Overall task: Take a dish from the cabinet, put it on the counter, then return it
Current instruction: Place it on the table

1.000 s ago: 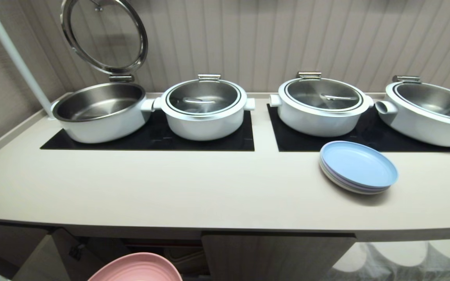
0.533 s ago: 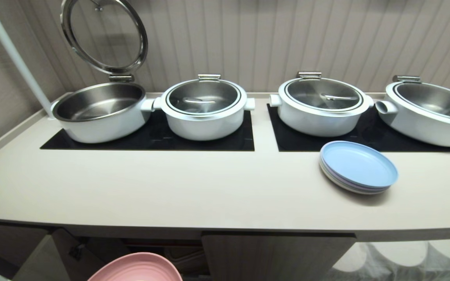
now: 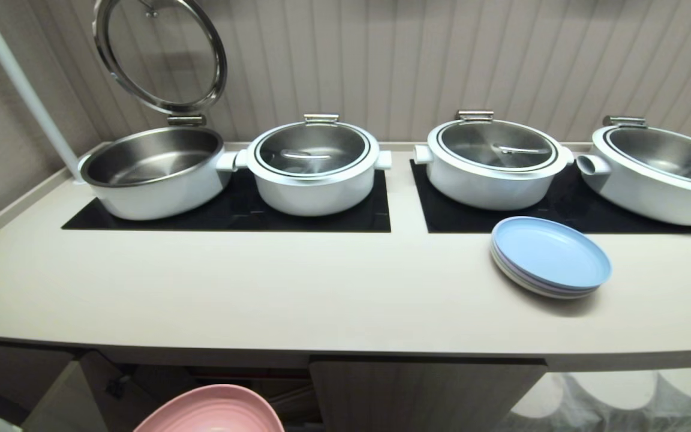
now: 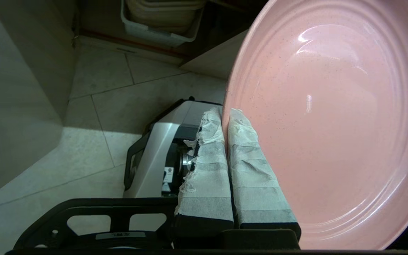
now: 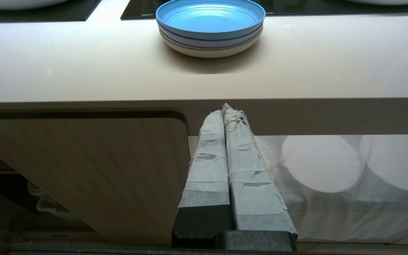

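The pink dish [image 4: 328,117] fills much of the left wrist view, and my left gripper [image 4: 225,115] is shut on its rim, one taped finger on each face. In the head view only the dish's upper edge [image 3: 210,411] shows, at the bottom left, below the counter [image 3: 297,294] and in front of the open cabinet [image 3: 243,378]. My left gripper itself is outside the head view. My right gripper [image 5: 227,109] hangs shut and empty below the counter's front edge [image 5: 296,102], beside the closed cabinet door [image 5: 83,166].
Several white pots [image 3: 312,168] stand on black cooktop panels [image 3: 231,216] at the back; the leftmost pot [image 3: 153,171] has its lid raised. Stacked plates, the top one pale blue, lie on the counter's right. A white bin [image 4: 161,21] sits inside the cabinet, over tiled floor [image 4: 119,88].
The pink dish has edged slightly up and to the right at the bottom of the head view. Everything on the counter is unchanged.
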Controlling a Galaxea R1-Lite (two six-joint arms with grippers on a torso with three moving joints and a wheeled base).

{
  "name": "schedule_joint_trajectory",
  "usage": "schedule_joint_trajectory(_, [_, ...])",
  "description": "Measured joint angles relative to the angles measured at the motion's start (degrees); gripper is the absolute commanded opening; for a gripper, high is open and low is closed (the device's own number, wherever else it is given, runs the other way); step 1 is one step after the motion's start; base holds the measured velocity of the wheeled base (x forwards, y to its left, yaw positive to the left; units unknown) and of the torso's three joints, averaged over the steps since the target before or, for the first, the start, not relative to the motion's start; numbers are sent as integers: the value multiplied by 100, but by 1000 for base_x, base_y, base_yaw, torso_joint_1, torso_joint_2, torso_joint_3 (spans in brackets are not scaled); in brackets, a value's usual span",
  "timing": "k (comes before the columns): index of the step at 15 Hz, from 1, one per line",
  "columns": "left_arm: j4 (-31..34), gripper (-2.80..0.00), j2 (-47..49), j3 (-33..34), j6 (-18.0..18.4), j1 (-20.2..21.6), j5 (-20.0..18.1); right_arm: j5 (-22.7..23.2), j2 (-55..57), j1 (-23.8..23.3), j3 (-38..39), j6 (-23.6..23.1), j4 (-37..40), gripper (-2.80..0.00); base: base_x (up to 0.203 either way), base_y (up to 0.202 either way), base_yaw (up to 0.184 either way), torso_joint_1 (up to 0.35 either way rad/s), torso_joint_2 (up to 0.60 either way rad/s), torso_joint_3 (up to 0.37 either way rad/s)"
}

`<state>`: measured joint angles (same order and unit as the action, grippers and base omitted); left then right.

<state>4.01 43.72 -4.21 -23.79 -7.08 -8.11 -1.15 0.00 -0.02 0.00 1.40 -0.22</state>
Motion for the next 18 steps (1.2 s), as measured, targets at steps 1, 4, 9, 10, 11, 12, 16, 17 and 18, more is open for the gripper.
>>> schedule_joint_trajectory(1, [1,-280,0,-14,-2,-5,-4,0,0,-2,0,0,-2,-280,0,0,0,0,0,0])
schedule_joint_trajectory(4, [1,-280,2,-38,3,-33,-10,0,0,-1,0,0,0,-280,0,0,0,0,0,0])
schedule_joint_trajectory(9, [1,-280,63,-170,1,-52,-19,0,0,0,0,0,-1,-280,0,0,0,0,0,0])
schedule_joint_trajectory(10, [0,-280,96,-212,3,-82,-18,2,0,0,0,1,-2,-280,0,0,0,0,0,0])
schedule_joint_trajectory(11, [-5,-280,136,-259,4,-104,-24,0,0,0,0,0,-2,-280,0,0,0,0,0,0])
schedule_joint_trajectory(12, [-10,-280,182,-307,3,-116,-33,2,0,0,0,0,0,-280,0,0,0,0,0,0])
schedule_joint_trajectory(16, [-10,-280,398,-571,3,-132,-117,2,0,-5,0,-2,-2,-280,0,0,0,0,0,0])
schedule_joint_trajectory(17, [-7,-280,474,-643,1,-134,-121,1,0,-5,0,0,0,-280,0,0,0,0,0,0])
schedule_joint_trajectory(18, [-10,-280,544,-718,3,-135,-137,2,0,-2,0,0,-2,-280,0,0,0,0,0,0])
